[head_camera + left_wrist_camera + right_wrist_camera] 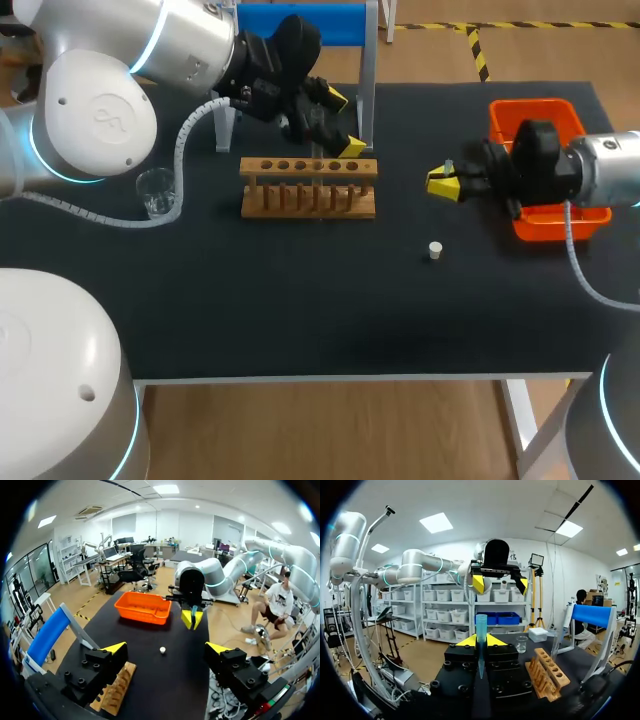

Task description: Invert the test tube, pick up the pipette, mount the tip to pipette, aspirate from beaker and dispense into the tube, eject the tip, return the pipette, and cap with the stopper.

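While the right gripper pinched a bluish tube between its fingers just beside the orange bin, the left gripper hung spread above the wooden rack. A white stopper and a glass beaker stood well apart on the black table.

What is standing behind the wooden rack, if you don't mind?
A blue-topped stand on metal legs, with the left gripper open in front of it, close to the rack. The left arm covers the stand's middle.
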`<state>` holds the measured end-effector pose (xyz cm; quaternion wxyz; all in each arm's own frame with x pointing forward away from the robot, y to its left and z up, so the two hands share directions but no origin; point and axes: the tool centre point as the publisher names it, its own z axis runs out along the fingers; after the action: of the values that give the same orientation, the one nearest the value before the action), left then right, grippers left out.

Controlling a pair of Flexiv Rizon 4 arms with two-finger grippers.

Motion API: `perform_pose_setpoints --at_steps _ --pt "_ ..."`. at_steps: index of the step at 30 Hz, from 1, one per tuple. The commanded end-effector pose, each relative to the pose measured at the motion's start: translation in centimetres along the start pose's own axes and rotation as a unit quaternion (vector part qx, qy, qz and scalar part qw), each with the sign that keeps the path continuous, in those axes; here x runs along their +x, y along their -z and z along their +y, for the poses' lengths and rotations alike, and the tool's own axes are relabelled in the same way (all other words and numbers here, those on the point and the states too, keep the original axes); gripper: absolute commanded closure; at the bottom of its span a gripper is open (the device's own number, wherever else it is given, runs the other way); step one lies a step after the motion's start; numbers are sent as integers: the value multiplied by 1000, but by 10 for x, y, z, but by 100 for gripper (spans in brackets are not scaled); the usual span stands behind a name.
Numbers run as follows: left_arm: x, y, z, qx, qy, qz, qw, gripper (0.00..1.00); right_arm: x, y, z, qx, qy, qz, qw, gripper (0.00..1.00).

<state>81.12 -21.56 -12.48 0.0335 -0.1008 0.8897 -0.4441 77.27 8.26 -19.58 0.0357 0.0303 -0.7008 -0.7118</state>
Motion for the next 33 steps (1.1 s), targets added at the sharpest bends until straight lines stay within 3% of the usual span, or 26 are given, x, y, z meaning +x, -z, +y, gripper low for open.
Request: perform_pose_setpoints --at_steps 1,10,33 --pt "0 0 -1 -2 1 0 1000 0 15 20 4 3 6 -3 1000 100" --pt "0 0 -1 -2 1 0 1000 0 28 51 11 -11 20 16 1000 100" --pt "0 0 -1 -2 1 0 1000 0 46 112 -16 -14 10 3 1000 100"
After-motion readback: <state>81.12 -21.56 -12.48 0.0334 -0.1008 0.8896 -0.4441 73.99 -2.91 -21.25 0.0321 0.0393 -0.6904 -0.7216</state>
